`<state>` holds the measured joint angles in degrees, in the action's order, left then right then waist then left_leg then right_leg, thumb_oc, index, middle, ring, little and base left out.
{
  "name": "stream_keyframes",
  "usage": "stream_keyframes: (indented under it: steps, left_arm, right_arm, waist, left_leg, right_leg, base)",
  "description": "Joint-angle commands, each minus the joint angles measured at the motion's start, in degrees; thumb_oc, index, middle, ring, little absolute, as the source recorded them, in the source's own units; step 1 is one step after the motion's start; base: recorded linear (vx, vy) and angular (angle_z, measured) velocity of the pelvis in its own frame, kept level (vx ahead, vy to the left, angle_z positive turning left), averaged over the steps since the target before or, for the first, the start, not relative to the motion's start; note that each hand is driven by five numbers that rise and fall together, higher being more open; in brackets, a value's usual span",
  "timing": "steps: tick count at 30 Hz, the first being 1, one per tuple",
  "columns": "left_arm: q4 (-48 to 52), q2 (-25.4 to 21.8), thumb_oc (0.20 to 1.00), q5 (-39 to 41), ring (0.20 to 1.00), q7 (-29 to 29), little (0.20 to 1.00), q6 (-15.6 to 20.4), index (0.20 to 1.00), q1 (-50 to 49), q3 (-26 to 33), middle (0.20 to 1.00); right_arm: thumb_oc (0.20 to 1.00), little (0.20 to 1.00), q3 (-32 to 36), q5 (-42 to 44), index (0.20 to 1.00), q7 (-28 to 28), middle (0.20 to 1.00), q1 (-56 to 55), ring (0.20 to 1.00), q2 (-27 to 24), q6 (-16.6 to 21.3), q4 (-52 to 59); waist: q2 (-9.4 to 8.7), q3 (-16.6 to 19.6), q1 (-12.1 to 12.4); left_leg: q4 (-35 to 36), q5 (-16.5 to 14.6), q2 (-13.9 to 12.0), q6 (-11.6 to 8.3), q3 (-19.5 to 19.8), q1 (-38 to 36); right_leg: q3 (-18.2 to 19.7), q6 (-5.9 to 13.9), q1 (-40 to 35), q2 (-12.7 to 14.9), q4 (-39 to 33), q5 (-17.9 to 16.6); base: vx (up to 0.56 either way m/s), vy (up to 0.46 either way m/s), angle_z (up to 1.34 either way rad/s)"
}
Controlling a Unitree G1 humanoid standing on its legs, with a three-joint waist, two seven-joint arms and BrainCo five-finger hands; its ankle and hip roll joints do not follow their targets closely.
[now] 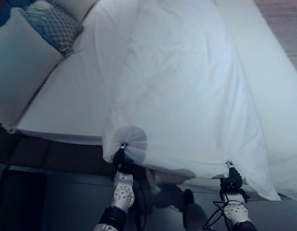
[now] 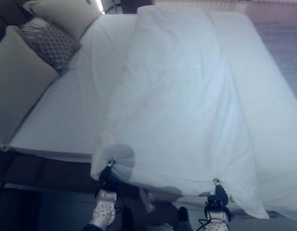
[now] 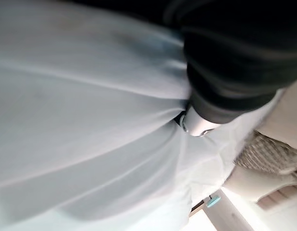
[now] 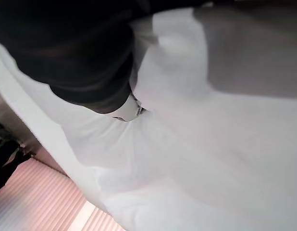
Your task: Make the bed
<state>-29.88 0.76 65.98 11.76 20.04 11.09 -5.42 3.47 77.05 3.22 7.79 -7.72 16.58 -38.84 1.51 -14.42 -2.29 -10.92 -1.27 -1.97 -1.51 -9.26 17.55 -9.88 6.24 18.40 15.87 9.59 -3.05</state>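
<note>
Fingers of the left hand [image 1: 120, 161] pinched on the near edge of the white duvet [image 1: 187, 106], cloth gathered into a small bunch at the grip. Fingers of the right hand [image 1: 231, 182] likewise closed on the same edge, further along toward the duvet's corner — probably a tight pinch, though the wrist views hide most of each hand behind its dark cover. Between the two grips, hem hanging slack in a shallow curve. Beyond the fingers, duvet spread lengthwise over the bed [image 1: 67, 103], folded narrow so that bare white sheet lies open on either side. Past the left hand's fingers and away to that side, a cream pillow [image 1: 18, 67] and a grey patterned pillow [image 1: 55, 24] — stacked against one another at the head of the bed. Below the grips, dark bed frame [image 1: 57, 156].
</note>
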Motion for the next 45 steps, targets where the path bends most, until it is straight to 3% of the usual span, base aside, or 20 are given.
stream_keyframes:
  steps: [1,3,5,10,13,15,16,17,19,22,24,25,28,34,38,45]
  left_arm:
    - [3.0,-4.9,0.200,-2.9,0.200,2.2,0.200,5.3,0.200,-0.9,5.5,0.200]
    - [2.4,-4.8,0.200,-5.0,0.200,3.2,0.200,4.9,0.200,-1.3,6.0,0.200]
    - [0.7,-4.4,0.200,-6.4,0.200,3.8,0.200,4.9,0.200,-1.2,5.9,0.200]
    - [-6.1,-1.8,0.200,-4.7,0.200,6.7,0.200,6.5,0.200,-0.5,9.0,0.200]
    - [-9.6,-1.1,0.200,-5.3,0.200,7.6,0.200,6.8,0.200,1.0,9.9,0.200]
    - [-13.6,-1.2,0.200,-5.7,0.200,8.2,0.200,7.4,0.200,2.2,11.1,0.200]
    - [-14.8,-1.0,0.200,-5.7,0.200,8.5,0.200,7.8,0.200,3.1,11.7,0.200]
    - [-16.6,-1.4,0.200,-6.3,0.200,8.7,0.200,7.5,0.200,3.6,12.2,0.200]
    - [-22.4,-2.6,0.200,-8.6,0.200,10.5,0.200,7.2,0.200,5.2,13.5,0.200]
    - [-26.6,-3.1,0.200,-8.7,0.200,12.0,0.200,6.6,0.200,7.4,14.1,0.200]
    - [-31.2,-3.6,0.200,-8.1,0.200,13.7,0.200,5.8,0.200,9.6,14.7,0.200]
    - [-34.1,-4.0,0.200,-9.2,0.200,15.4,0.200,4.7,0.200,11.3,14.7,0.200]
    - [-37.7,-4.0,0.200,-9.3,0.200,18.6,0.200,4.4,0.200,14.0,16.7,0.200]
    - [-45.0,-5.4,0.200,-12.3,0.200,20.4,0.200,-2.3,0.200,13.9,18.1,0.200]
    - [-48.6,-6.3,0.200,-13.0,0.200,20.0,0.200,-7.3,0.200,13.5,18.1,0.200]
    - [-50.0,-7.0,0.200,-13.9,0.200,19.4,0.200,-10.5,0.200,12.8,18.0,0.200]
  right_arm:
    - [0.200,0.200,-0.7,-2.6,0.200,0.5,0.200,0.3,0.200,-3.0,2.6,-0.4]
    - [0.200,0.200,-1.6,-2.7,0.200,1.0,0.200,0.0,0.200,-2.9,3.0,-0.5]
    - [0.200,0.200,-3.6,-4.8,0.200,1.5,0.200,-0.4,0.200,-3.4,2.8,-1.5]
    - [0.200,0.200,-7.9,-10.3,0.200,1.4,0.200,-1.3,0.200,-4.5,1.1,-4.4]
    - [0.200,0.200,-10.5,-14.5,0.200,1.6,0.200,-1.8,0.200,-5.4,-0.5,-7.6]
    - [0.200,0.200,-12.4,-17.8,0.200,1.5,0.200,-1.0,0.200,-6.0,-1.6,-10.7]
    - [0.200,0.200,-13.5,-20.3,0.200,1.3,0.200,-0.5,0.200,-6.5,-2.2,-12.2]
    - [0.200,0.200,-14.1,-20.8,0.200,1.5,0.200,-0.3,0.200,-6.1,-2.6,-13.4]
    - [0.200,0.200,-14.8,-23.3,0.200,0.6,0.200,1.2,0.200,-6.1,-3.8,-19.0]
    - [0.200,0.200,-15.0,-25.1,0.200,-1.0,0.200,3.8,0.200,-6.2,-4.3,-23.1]
    - [0.200,0.200,-15.4,-25.9,0.200,-2.4,0.200,6.3,0.200,-6.0,-4.9,-25.4]
    - [0.200,0.200,-15.3,-27.5,0.200,-3.3,0.200,7.6,0.200,-6.2,-5.2,-26.9]
    - [0.200,0.200,-14.8,-29.3,0.200,-4.0,0.200,8.9,0.200,-6.0,-6.7,-29.4]
    - [0.200,0.200,-15.1,-37.5,0.200,-5.2,0.200,10.3,0.200,-5.0,-11.4,-35.4]
    - [0.200,0.200,-14.2,-40.3,0.200,-5.9,0.200,10.3,0.200,-4.2,-14.8,-39.1]
    - [0.200,0.200,-13.4,-42.8,0.200,-5.7,0.200,9.8,0.200,-3.8,-16.9,-41.9]
  waist:
    - [-0.90,-0.3,-0.5]
    - [-1.38,-0.3,-0.6]
    - [-1.37,-0.3,-0.9]
    - [0.22,0.6,-0.5]
    - [0.13,-0.6,-1.1]
    - [-0.29,-1.8,-0.3]
    - [-0.42,-1.9,-0.2]
    - [-0.56,-1.7,-0.4]
    - [-1.07,-1.1,-0.5]
    - [-0.50,-1.8,-0.3]
    - [0.25,-2.9,-0.5]
    - [0.36,-3.7,-0.5]
    - [0.23,-4.7,-1.1]
    - [-0.26,-5.2,-1.0]
    - [-0.50,-4.3,-0.9]
    - [-0.62,-3.5,-1.0]
  left_leg:
    - [6.1,2.1,0.6,-0.59,0.7,-1.1]
    - [8.3,3.1,2.1,-0.69,0.1,-2.5]
    - [8.9,3.3,3.0,-0.33,0.2,-3.4]
    - [7.7,2.9,2.7,-0.79,-1.4,-2.6]
    - [0.5,2.8,1.4,-2.30,-1.5,0.5]
    - [-3.9,3.5,2.2,-3.27,2.6,2.7]
    - [-3.6,3.5,3.4,-3.23,4.8,3.6]
    - [-2.0,2.9,3.0,-2.89,5.4,3.3]
    - [5.4,5.8,-2.2,-3.10,6.9,2.5]
    - [10.7,8.5,-4.3,-3.71,8.9,1.6]
    - [13.5,9.0,-5.5,-3.86,7.3,1.0]
    - [14.2,9.7,-5.4,-4.20,6.6,1.6]
    - [9.6,7.2,-3.5,-3.71,4.1,3.9]
    - [6.0,4.8,-2.0,-2.92,2.2,5.1]
    - [7.2,4.9,-2.0,-2.83,1.8,4.2]
    - [8.0,5.2,-2.1,-3.16,2.0,3.1]
  right_leg:
    - [3.4,1.27,0.6,-8.2,-1.9,0.3]
    - [3.5,-0.19,0.0,-12.3,-1.8,2.3]
    - [6.2,-1.36,0.1,-14.8,-2.0,2.9]
    - [7.3,-1.15,-1.3,-13.5,-6.3,1.4]
    - [6.8,-2.07,-2.0,-13.1,-6.3,1.8]
    - [7.0,-2.58,-2.5,-13.2,-6.2,2.0]
    - [7.1,-2.50,-2.2,-13.1,-6.2,1.9]
    - [7.4,-2.45,-2.0,-13.2,-6.1,2.0]
    - [8.4,-1.65,-1.1,-12.6,-6.1,2.2]
    - [9.1,-1.44,0.9,-13.2,-4.2,2.9]
    - [9.3,-1.14,3.7,-13.7,-1.6,3.3]
    - [8.9,-0.76,5.1,-13.1,-1.0,3.1]
    - [9.4,0.51,5.9,-10.7,-1.1,1.3]
    - [11.4,1.42,5.2,-7.9,-4.2,-1.4]
    - [11.0,1.56,4.2,-7.0,-5.9,-2.0]
    - [10.2,1.64,3.1,-6.8,-6.7,-2.1]
  base:
    - [0.03,0.268,-0.31]
    - [0.04,0.152,-0.37]
    - [0.04,0.050,0.08]
    - [0.00,-0.055,-0.05]
    - [-0.04,-0.163,0.04]
    - [-0.03,-0.097,0.22]
    - [-0.02,-0.027,0.15]
    - [0.01,0.000,-0.03]
    - [0.04,0.073,-0.28]
    - [0.00,0.142,-0.14]
    - [-0.08,0.235,-0.12]
    - [-0.09,0.241,-0.16]
    - [-0.01,0.274,-0.16]
    - [0.04,0.191,0.02]
    - [0.05,0.043,-0.11]
    - [0.03,-0.009,-0.01]
